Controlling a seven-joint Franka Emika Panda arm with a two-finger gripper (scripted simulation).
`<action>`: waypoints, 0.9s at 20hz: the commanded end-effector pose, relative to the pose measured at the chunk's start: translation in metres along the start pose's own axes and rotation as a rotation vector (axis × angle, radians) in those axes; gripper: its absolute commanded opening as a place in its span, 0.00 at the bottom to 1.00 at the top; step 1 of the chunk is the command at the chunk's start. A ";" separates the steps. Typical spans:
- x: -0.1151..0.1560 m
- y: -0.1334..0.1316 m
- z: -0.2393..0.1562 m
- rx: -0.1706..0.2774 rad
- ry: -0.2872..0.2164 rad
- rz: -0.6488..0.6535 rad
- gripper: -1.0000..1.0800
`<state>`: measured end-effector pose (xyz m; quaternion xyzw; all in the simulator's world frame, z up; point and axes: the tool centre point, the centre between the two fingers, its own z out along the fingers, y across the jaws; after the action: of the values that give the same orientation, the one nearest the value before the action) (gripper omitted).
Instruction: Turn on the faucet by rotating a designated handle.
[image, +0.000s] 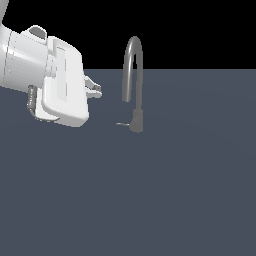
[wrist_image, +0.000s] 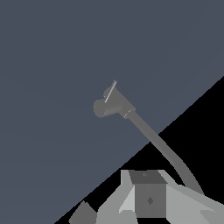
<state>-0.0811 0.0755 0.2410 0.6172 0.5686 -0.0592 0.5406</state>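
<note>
The approach is being made: the end effector, its opening indiscernible, is being held at ten o'clock from the handle, untouched at the faucet base.

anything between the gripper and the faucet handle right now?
Nothing visible. In the exterior view the gripper hangs apart from the faucet, up and toward that view's left of the handle, with only bare floor between. The wrist view also shows the handle unobstructed.
</note>
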 end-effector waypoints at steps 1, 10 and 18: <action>0.007 -0.003 0.006 -0.040 -0.004 -0.038 0.00; 0.032 -0.013 0.028 -0.178 -0.023 -0.175 0.00; 0.052 -0.022 0.050 -0.303 -0.041 -0.299 0.00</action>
<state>-0.0552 0.0679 0.1773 0.4518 0.6400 -0.0653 0.6181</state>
